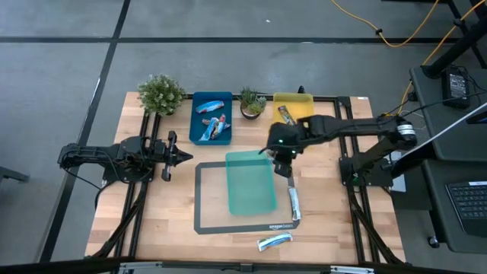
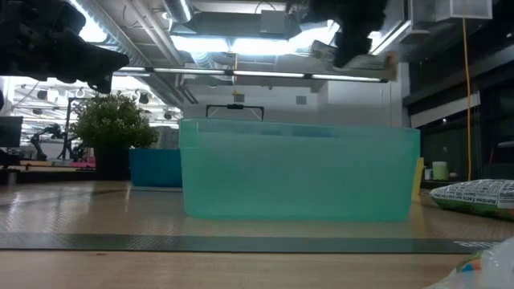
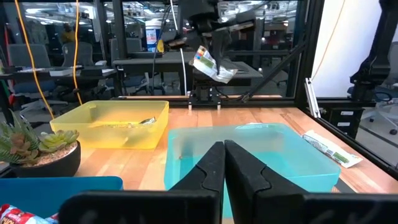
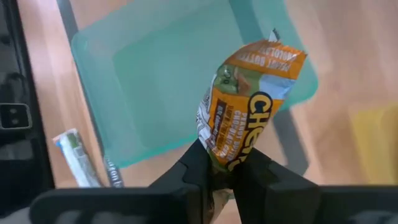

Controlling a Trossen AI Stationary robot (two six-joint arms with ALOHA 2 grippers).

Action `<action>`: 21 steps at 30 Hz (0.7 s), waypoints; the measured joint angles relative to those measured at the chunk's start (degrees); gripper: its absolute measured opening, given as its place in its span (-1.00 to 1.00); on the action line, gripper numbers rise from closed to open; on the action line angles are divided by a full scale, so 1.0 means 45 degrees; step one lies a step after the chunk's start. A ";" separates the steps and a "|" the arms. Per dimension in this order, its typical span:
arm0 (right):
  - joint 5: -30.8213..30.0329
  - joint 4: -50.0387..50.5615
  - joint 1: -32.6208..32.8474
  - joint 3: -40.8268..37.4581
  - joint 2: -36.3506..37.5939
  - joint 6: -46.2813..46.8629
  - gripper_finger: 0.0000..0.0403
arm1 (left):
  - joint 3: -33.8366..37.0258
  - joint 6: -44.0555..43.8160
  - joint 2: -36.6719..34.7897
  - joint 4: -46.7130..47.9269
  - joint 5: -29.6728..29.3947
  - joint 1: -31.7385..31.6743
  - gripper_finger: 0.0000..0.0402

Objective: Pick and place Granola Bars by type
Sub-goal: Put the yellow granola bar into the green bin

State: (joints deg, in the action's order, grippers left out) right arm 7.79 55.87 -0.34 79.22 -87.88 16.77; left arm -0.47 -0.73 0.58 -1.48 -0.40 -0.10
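from above, the right claw (image 1: 283, 154) hangs over the far right corner of the teal tray (image 1: 251, 183), between it and the yellow tray (image 1: 298, 100). its held bar is hard to make out here. two more granola bars lie on the table: one (image 1: 294, 203) just right of the teal tray, one (image 1: 274, 241) at the near edge. the blue tray (image 1: 196, 114) holds several bars. the left claw (image 1: 183, 157) waits at the left, shut and empty.

at table height, the teal tray (image 2: 297, 172) fills the middle; the right claw is high above its right end, and a bar (image 2: 475, 195) lies at the right.

from the left wrist, the right claw holds a wrapped bar (image 3: 212, 64) in the air beyond the teal tray.

from the right wrist, the claw (image 4: 225, 171) is clamped on the lower end of an orange granola bar (image 4: 249, 109), which sticks out past its fingertips over the teal tray.
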 joint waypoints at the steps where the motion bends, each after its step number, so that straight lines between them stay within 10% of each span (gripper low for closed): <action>1: -0.0102 0.0200 -0.0060 0.0481 -0.0315 -0.0342 -0.72 | 0.0001 0.0000 0.0000 0.0005 0.0000 0.0000 -0.99; 21: -0.0028 -0.0675 -0.0675 0.2313 -0.3675 -0.1876 -0.72 | -0.0001 0.0000 0.0000 0.0003 0.0000 0.0003 -0.98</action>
State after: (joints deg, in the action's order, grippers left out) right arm 7.66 52.83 -3.38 89.62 -104.42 8.33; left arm -0.48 -0.73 0.58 -1.46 -0.40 -0.09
